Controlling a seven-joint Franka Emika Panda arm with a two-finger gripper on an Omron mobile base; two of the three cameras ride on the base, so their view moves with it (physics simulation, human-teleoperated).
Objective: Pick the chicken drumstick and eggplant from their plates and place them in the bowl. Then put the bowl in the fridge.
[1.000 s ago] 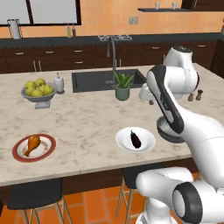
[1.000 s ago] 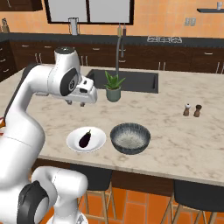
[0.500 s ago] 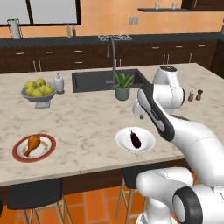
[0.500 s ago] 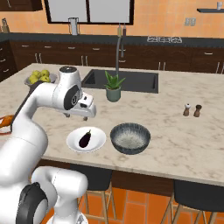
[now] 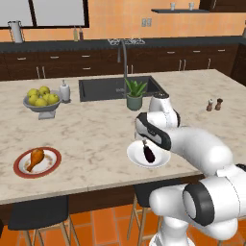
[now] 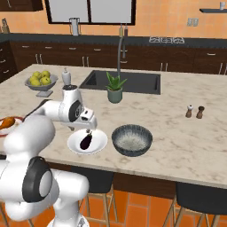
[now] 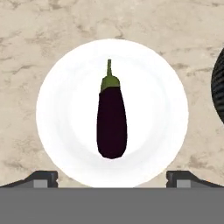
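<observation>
Purple eggplant point(image 7: 112, 124) lies below spread gripper point(image 7: 112, 179); drumstick point(image 5: 35, 159) (left view) sits far off.

Island counter point(image 5: 96, 134) — layout.
Eggplant point(image 7: 112, 124) lies on a plate point(image 7: 57, 131) near the front edge, bowl point(image 6: 131, 139) just right of it, not touching. Drumstick point(image 5: 35, 159) on its own plate point(image 5: 53, 166), well apart to the left. Behind: lemon bowl point(image 5: 41, 102) back left, sink point(image 5: 105, 89) mid-back — potted plant point(image 5: 135, 94) before it, shakers point(image 6: 195, 111) far right.
</observation>
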